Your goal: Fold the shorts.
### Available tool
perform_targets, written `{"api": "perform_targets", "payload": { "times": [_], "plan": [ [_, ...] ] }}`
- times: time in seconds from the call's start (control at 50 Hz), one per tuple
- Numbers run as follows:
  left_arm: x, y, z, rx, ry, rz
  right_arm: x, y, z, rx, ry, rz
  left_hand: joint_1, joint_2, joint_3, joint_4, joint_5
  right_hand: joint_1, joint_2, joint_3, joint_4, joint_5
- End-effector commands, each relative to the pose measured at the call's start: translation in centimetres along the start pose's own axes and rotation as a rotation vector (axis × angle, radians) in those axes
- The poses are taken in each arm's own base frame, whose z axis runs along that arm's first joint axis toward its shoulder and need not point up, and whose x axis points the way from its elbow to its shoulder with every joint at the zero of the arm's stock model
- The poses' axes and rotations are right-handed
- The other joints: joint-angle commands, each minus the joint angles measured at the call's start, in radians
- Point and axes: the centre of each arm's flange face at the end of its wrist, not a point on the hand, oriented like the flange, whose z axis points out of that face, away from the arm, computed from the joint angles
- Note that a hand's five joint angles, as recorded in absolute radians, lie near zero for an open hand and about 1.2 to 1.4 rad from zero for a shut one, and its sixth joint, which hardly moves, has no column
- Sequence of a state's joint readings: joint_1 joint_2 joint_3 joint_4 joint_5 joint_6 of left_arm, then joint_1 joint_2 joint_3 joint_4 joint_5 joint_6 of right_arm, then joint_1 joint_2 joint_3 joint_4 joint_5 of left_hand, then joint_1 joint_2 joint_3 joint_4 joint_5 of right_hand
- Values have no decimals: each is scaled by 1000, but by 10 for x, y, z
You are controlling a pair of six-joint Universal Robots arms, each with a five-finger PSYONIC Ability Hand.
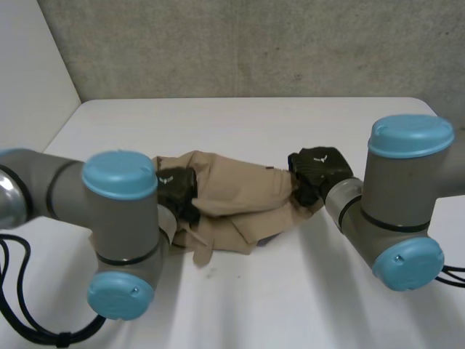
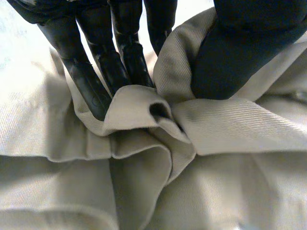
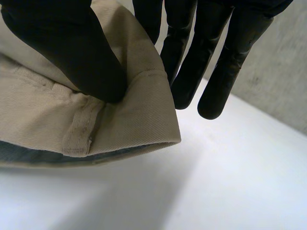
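On the left side of the shorts (image 1: 232, 200), the left hand (image 2: 93, 84) is pinching the cloth. Its fingers push down into one side of a puffy fold. Its thumb (image 2: 240, 52) pushes on the other side, so a bump of tan cloth is squeezed between them. Around that bump the cloth lies in soft, messy folds.

The right hand (image 3: 72, 52) is at the other end of the shorts. Its thumb presses on top of a sewn edge, and a finger goes behind the cloth, so the edge is pinched. The other fingers (image 3: 216, 72) stick out straight past the edge. This edge is lifted a little off the table (image 1: 290, 291).

From above, the shorts lie crumpled in the middle of the white table, stretched between the two hands. The left arm (image 1: 123, 211) and the right arm (image 1: 399, 196) are grey with blue caps. Behind the table is a rough grey wall (image 1: 254, 43).
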State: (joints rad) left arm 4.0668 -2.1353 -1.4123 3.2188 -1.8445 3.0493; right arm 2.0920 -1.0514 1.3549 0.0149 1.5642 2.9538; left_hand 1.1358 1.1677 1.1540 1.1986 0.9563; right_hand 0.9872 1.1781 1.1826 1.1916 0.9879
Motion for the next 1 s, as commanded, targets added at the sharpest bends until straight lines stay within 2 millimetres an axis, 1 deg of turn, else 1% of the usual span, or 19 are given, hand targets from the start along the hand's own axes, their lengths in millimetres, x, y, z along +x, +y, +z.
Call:
{"api": "perform_targets", "payload": {
  "times": [0.02, 0.06, 0.08, 0.12, 0.14, 0.18, 0.28, 0.34, 0.44, 0.52, 0.6, 0.7, 0.74, 0.8, 0.86, 0.88, 0.9, 0.94, 1.0],
  "plan": [
    [-12, -93, -42, 225, 13, -8, 8, -50, -26, 131, 32, -197, 260, 229, 242, 198, 265, 409, 218, 214, 205, 234],
    [-20, -113, -55, 262, 4, 39, 11, -75, -39, 202, 63, -291, 260, 229, 242, 198, 265, 409, 218, 214, 205, 234],
    [-26, -136, -70, 317, -3, 100, 13, -85, -44, 232, 79, -319, 260, 229, 242, 198, 265, 409, 218, 214, 205, 234],
    [-32, -159, -87, 382, -9, 170, 17, -109, -59, 308, 116, -370, 260, 229, 242, 198, 265, 409, 218, 214, 205, 234],
    [-39, -181, -107, 454, -25, 254, 19, -120, -65, 340, 129, -382, 260, 229, 242, 198, 265, 409, 218, 214, 205, 234],
    [-40, -191, -118, 494, -32, 306, 23, -147, -86, 425, 169, -403, 260, 229, 242, 198, 265, 409, 218, 214, 205, 234],
    [-46, -232, -163, 668, -95, 462, 30, -186, -126, 540, 212, -407, 260, 229, 242, 198, 265, 409, 218, 214, 205, 234],
    [-48, -244, -177, 717, -122, 483, 31, -203, -147, 587, 211, -409, 260, 229, 242, 198, 265, 409, 218, 214, 205, 234],
    [-49, -260, -211, 787, -130, 480, 29, -211, -171, 611, 171, -424, 260, 229, 242, 198, 265, 409, 218, 214, 205, 234],
    [-50, -263, -232, 796, -120, 476, 30, -218, -196, 630, 170, -429, 260, 229, 242, 198, 265, 409, 218, 214, 205, 234],
    [-51, -260, -241, 798, -109, 474, 34, -224, -214, 652, 188, -429, 260, 229, 242, 198, 265, 409, 218, 214, 205, 234],
    [-49, -247, -221, 727, -89, 487, 32, -215, -209, 586, 160, -429, 260, 229, 242, 198, 265, 409, 218, 214, 205, 234],
    [-45, -234, -199, 658, -68, 501, 30, -202, -192, 512, 128, -428, 260, 229, 242, 198, 265, 409, 218, 214, 205, 234],
    [-42, -220, -170, 576, -50, 516, 24, -171, -147, 350, 58, -427, 260, 229, 242, 198, 265, 409, 218, 214, 205, 234],
    [-39, -198, -127, 458, -28, 537, 17, -145, -111, 243, 3, -423, 260, 229, 242, 198, 265, 409, 218, 214, 205, 234],
    [-37, -187, -103, 406, -21, 546, 16, -139, -103, 223, -6, -423, 260, 229, 242, 198, 265, 409, 218, 214, 205, 234],
    [-37, -181, -90, 383, -20, 548, 15, -128, -85, 183, -19, -416, 260, 229, 242, 198, 265, 409, 218, 214, 205, 234],
    [-35, -175, -55, 368, -27, 547, 14, -122, -66, 175, -21, -408, 260, 229, 242, 198, 265, 409, 218, 214, 205, 234],
    [-34, -176, -20, 400, -43, 540, 14, -125, -26, 253, 16, -386, 260, 229, 242, 198, 265, 409, 218, 214, 205, 234]
  ]
}}
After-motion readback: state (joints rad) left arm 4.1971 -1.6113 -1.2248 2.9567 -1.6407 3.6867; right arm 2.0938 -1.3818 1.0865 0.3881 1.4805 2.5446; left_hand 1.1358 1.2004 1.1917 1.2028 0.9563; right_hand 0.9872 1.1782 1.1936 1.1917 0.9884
